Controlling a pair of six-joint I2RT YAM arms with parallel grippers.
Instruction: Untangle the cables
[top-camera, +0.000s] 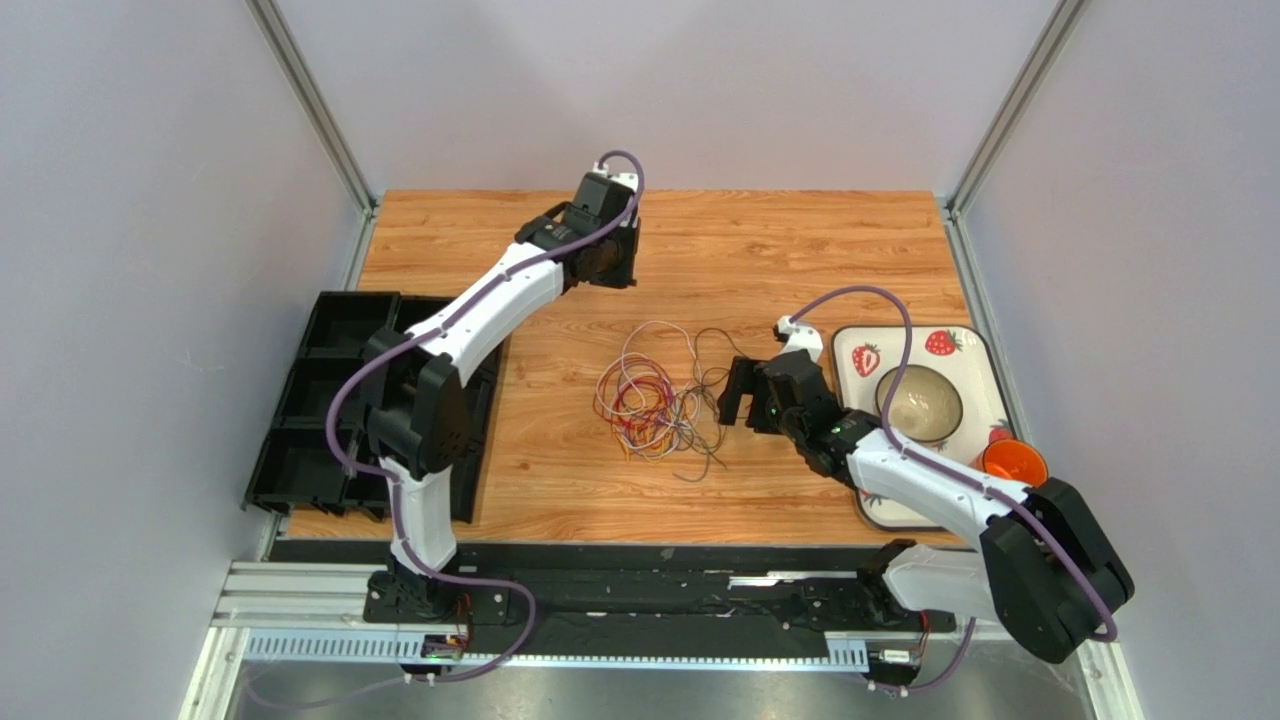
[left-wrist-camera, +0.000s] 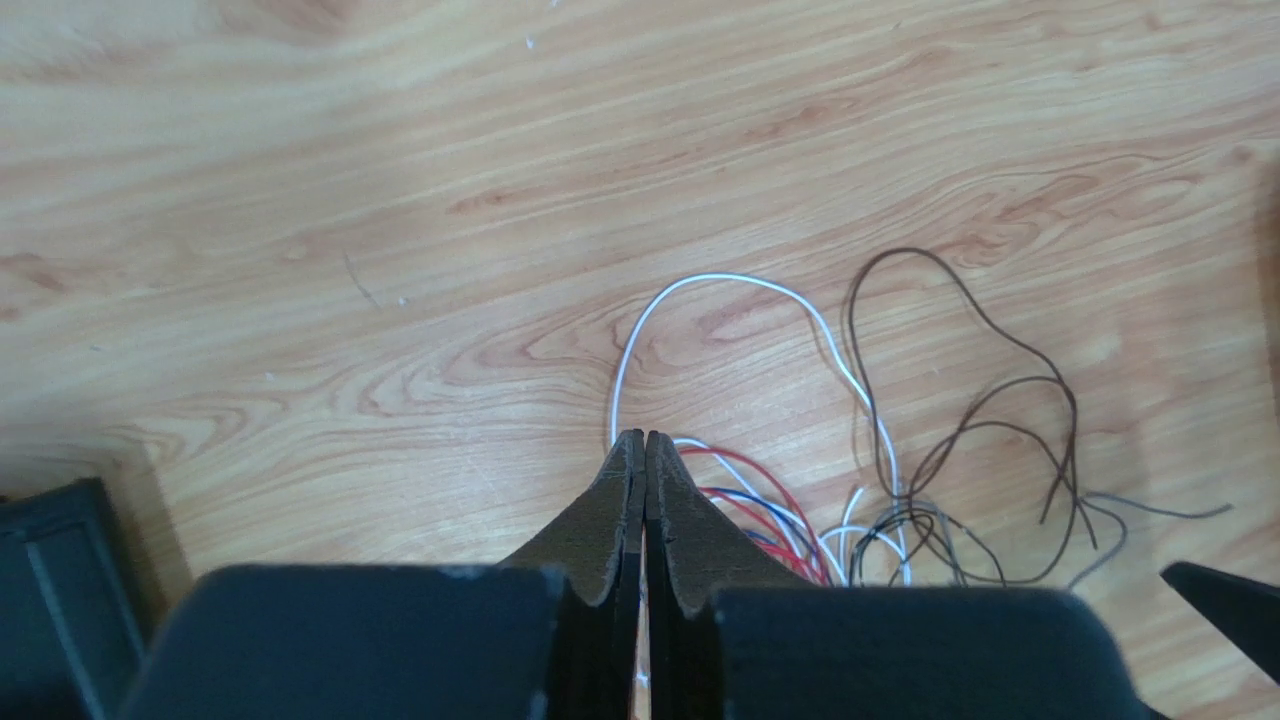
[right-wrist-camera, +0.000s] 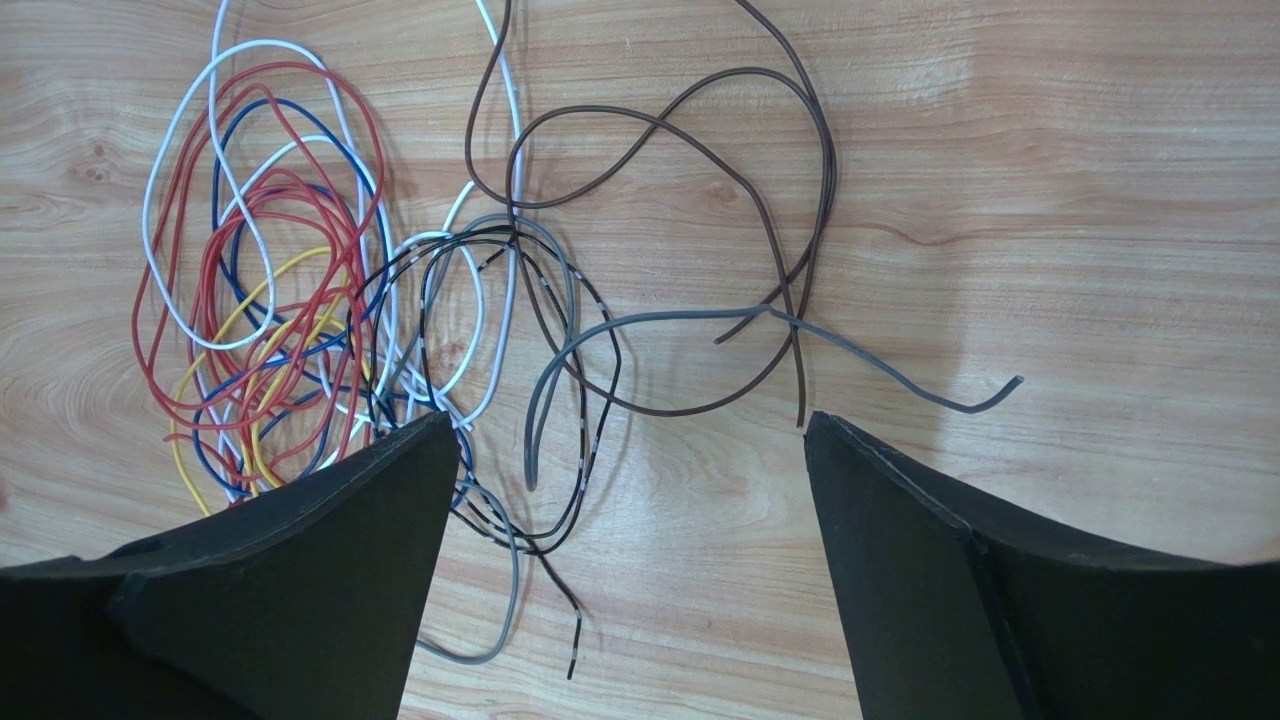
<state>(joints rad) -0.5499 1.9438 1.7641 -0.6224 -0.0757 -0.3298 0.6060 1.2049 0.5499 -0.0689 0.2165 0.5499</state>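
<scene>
The cables (top-camera: 657, 398) lie in a loose tangle on the middle of the wooden table: red, yellow, blue and white loops (right-wrist-camera: 286, 300) on the left, dark brown and grey strands (right-wrist-camera: 661, 323) spreading right. My left gripper (top-camera: 610, 273) hangs above the table just beyond the tangle. Its jaws (left-wrist-camera: 645, 438) are pressed shut, and I see no cable between them. A white loop (left-wrist-camera: 721, 279) passes behind its tips. My right gripper (top-camera: 735, 393) sits low at the tangle's right edge. It (right-wrist-camera: 631, 423) is wide open, with grey and black strand ends on the table between its fingers.
A black compartment tray (top-camera: 323, 398) lies along the table's left edge, its corner also in the left wrist view (left-wrist-camera: 60, 585). At the right stands a white strawberry-print tray (top-camera: 962, 348) holding a bowl (top-camera: 920, 402) and an orange cup (top-camera: 1014, 462).
</scene>
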